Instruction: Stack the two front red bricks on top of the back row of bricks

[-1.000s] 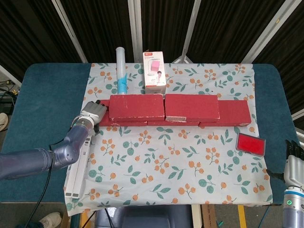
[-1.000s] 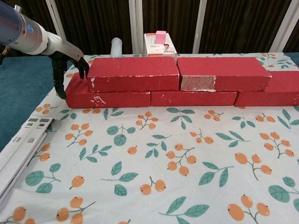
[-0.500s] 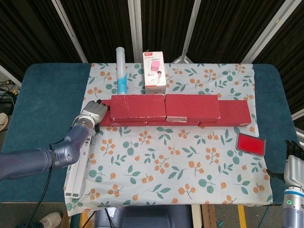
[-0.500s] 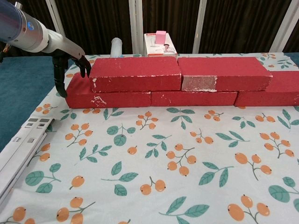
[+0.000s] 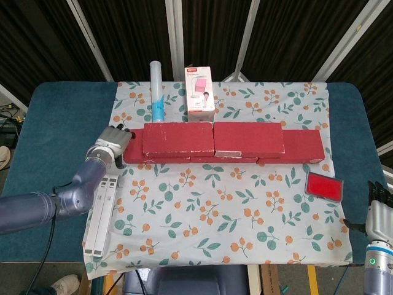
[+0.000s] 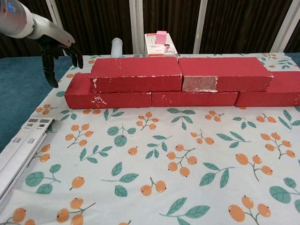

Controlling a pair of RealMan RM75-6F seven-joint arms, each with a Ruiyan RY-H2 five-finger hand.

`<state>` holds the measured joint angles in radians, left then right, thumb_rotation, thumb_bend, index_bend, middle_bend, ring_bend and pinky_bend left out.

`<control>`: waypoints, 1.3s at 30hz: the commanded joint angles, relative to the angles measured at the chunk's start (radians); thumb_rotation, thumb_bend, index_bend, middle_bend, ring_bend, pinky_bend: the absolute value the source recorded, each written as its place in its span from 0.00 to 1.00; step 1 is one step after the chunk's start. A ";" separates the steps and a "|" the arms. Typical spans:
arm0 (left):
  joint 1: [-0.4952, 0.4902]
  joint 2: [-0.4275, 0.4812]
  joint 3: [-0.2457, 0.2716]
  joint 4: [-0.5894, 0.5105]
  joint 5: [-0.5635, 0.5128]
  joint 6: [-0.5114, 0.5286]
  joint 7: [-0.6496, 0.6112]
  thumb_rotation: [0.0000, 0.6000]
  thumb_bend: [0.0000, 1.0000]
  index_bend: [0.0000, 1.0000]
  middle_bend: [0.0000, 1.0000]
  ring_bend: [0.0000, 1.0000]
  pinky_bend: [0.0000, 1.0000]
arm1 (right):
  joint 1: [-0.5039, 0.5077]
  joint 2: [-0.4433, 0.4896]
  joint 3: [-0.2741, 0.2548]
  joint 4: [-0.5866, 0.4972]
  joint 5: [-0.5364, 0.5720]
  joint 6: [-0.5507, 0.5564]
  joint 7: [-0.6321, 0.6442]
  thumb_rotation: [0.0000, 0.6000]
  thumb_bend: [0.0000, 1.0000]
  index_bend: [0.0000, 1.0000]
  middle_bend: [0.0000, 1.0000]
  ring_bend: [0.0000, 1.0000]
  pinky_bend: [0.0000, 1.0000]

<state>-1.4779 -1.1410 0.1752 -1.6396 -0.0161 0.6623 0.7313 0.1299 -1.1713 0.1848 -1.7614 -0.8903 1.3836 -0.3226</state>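
1. You appear to be at the end of the job: both upper red rectangular bricks already sit on the back row of red bricks [image 6: 154, 99]. The left top brick [image 6: 136, 74] and the right top brick [image 6: 225, 73] lie end to end, touching, each spanning a joint in the row beneath.

2. Nothing red and brick-shaped lies on the front of the floral leaf-and-berry tablecloth [image 5: 215, 209], so as far as these views show, no stacking is left. The flat red tile with a dark rim [image 5: 323, 185] near your right side is not a brick.

3. Your left hand [image 6: 58, 49] is empty, its dark fingers spread apart and pointing downward. It hangs just beside the left end of the stack, clear of both the left top brick and the bottom row.

4. Your right hand [image 5: 379, 214] shows only at the lower right corner of the head view, well apart from the bricks; its fingers are apart, not curled in.

5. The judgement for you: check alignment, then bring the left arm away.
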 commanded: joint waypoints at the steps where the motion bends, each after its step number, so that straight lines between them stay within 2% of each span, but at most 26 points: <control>1: 0.120 0.166 -0.070 -0.206 0.193 0.127 -0.168 1.00 0.00 0.13 0.09 0.00 0.15 | 0.000 0.000 -0.001 -0.001 -0.005 -0.001 0.002 1.00 0.07 0.00 0.04 0.00 0.00; 3: 0.219 0.219 -0.065 -0.305 0.332 0.245 -0.236 1.00 0.00 0.11 0.06 0.00 0.15 | 0.000 0.001 -0.004 -0.003 -0.011 -0.002 0.002 1.00 0.07 0.00 0.04 0.00 0.00; 6: 0.416 0.238 -0.001 -0.394 0.587 0.504 -0.302 1.00 0.00 0.10 0.03 0.00 0.15 | 0.000 0.010 -0.018 -0.010 -0.032 -0.015 0.005 1.00 0.07 0.00 0.04 0.00 0.00; 7: 0.436 0.234 0.006 -0.397 0.612 0.531 -0.307 1.00 0.00 0.10 0.02 0.00 0.15 | 0.000 0.012 -0.020 -0.012 -0.034 -0.017 0.004 1.00 0.07 0.00 0.04 0.00 0.00; 9: 0.541 0.217 0.048 -0.400 0.714 0.668 -0.332 1.00 0.00 0.09 0.01 0.00 0.14 | 0.003 0.018 -0.029 -0.017 -0.054 -0.026 0.002 1.00 0.07 0.00 0.04 0.00 0.00; 12: 0.729 0.150 0.096 -0.341 0.924 0.892 -0.423 1.00 0.00 0.09 0.01 0.00 0.14 | 0.002 0.018 -0.039 -0.019 -0.097 -0.022 0.018 1.00 0.07 0.00 0.04 0.00 0.00; 15: 0.858 0.098 0.127 -0.251 1.056 0.989 -0.518 1.00 0.00 0.09 0.01 0.00 0.14 | -0.003 0.016 -0.042 -0.015 -0.136 -0.010 0.043 1.00 0.07 0.00 0.04 0.00 0.00; 19: 0.963 0.069 0.159 -0.176 1.143 1.032 -0.545 1.00 0.00 0.09 0.02 0.00 0.14 | -0.007 0.021 -0.058 0.011 -0.244 -0.005 0.125 1.00 0.07 0.00 0.03 0.00 0.00; 23: 1.039 0.054 0.168 -0.162 1.184 1.026 -0.588 1.00 0.00 0.09 0.04 0.00 0.14 | -0.012 0.039 -0.087 0.045 -0.360 -0.007 0.210 1.00 0.07 0.00 0.03 0.00 0.00; 30: 1.121 0.028 0.138 -0.099 1.228 0.991 -0.668 1.00 0.00 0.10 0.04 0.00 0.14 | -0.022 0.033 -0.111 0.069 -0.498 0.054 0.252 1.00 0.07 0.00 0.03 0.00 0.00; 39: 1.174 0.044 0.109 -0.089 1.320 0.972 -0.686 1.00 0.00 0.10 0.04 0.00 0.14 | -0.039 0.028 -0.130 0.056 -0.579 0.105 0.237 1.00 0.07 0.00 0.03 0.00 0.00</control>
<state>-0.3100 -1.0996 0.2884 -1.7292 1.2987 1.6371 0.0419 0.0921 -1.1428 0.0565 -1.7032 -1.4673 1.4876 -0.0832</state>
